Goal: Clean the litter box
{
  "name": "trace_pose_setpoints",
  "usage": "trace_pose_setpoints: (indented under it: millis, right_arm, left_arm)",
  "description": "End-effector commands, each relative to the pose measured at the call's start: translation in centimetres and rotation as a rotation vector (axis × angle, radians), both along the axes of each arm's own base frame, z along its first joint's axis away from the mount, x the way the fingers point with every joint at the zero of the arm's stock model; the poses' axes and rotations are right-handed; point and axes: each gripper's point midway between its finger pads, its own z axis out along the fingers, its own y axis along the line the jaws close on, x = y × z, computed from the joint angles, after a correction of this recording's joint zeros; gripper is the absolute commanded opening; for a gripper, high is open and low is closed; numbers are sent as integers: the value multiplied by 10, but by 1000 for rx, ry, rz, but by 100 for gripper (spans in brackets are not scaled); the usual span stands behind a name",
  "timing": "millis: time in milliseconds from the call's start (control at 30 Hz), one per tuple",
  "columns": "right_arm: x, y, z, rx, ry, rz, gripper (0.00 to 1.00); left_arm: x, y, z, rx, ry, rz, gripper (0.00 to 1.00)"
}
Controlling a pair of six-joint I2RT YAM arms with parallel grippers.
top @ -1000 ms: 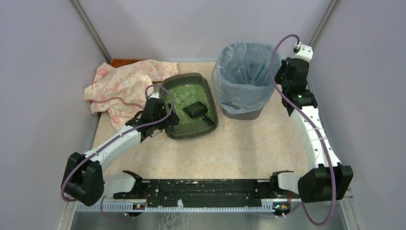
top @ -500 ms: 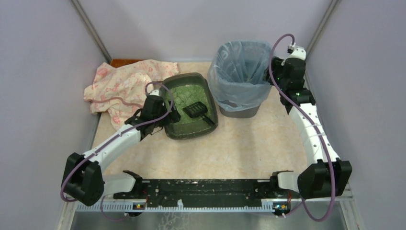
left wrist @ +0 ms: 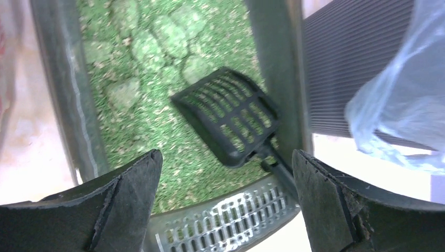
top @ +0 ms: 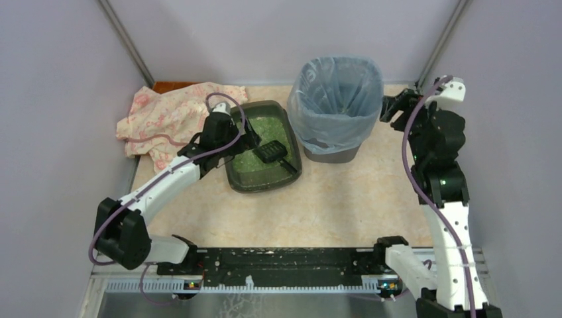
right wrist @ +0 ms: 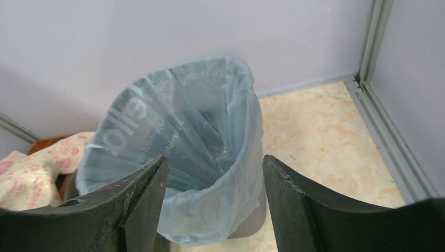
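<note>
The litter box is a dark grey-green tray of green litter with several clumps toward its far end. A black slotted scoop lies in it, handle against the near right corner. My left gripper hovers open over the tray's left part, with the scoop just ahead and nothing between the fingers. My right gripper stands open to the right of the bin, apart from it.
The round bin lined with a blue-grey bag stands right of the tray, close to its rim. A pink patterned cloth lies bunched at the back left. Walls close in on both sides and the back.
My right gripper has opened and drawn back from the bin's right rim, the arm swinging up and right. My left gripper has moved from the tray's left edge over the litter toward the scoop.
</note>
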Motion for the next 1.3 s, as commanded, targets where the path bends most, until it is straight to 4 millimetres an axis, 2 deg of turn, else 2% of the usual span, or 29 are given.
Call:
trace_pose_setpoints:
  millis: [0,67,167,267,367,467,567,800,967,1067,1167,1267]
  right_arm:
    - [-17,16,-2,14,-20,92,67]
    - [-23,21,-6,16,-8,126,67]
    - [-30,25,-12,0,10,154,67]
    - [-36,27,-16,-17,14,178,67]
    - [-36,28,-24,-30,26,185,67]
    - [-30,29,-33,-37,43,191,67]
    - [-24,31,-43,-32,59,199,67]
    - [-14,34,-54,-21,78,209,66]
    - [-9,33,-58,-25,91,199,66]
    - [-6,33,-60,-24,96,199,66]
    - [-5,33,-62,-24,100,198,66]
    - [-4,33,-63,-26,102,196,65]
  left_arm:
    - [4,-34,27,-73,-70,-75,99]
    - [-8,-57,26,-21,-94,-161,99]
    - [-31,-83,20,244,-159,-220,99]
    - [-51,-89,7,484,-204,-247,99]
    - [-63,-84,-1,621,-239,-249,96]
    - [-69,-80,-9,639,-250,-256,90]
    - [-73,-85,-10,575,-277,-275,89]
    - [-97,-122,-2,489,-466,-556,90]
    - [-94,-125,-7,554,-579,-623,94]
    - [-84,-121,-14,620,-584,-579,94]
    - [-75,-119,-28,710,-555,-570,95]
    - [-70,-120,-32,737,-573,-571,95]
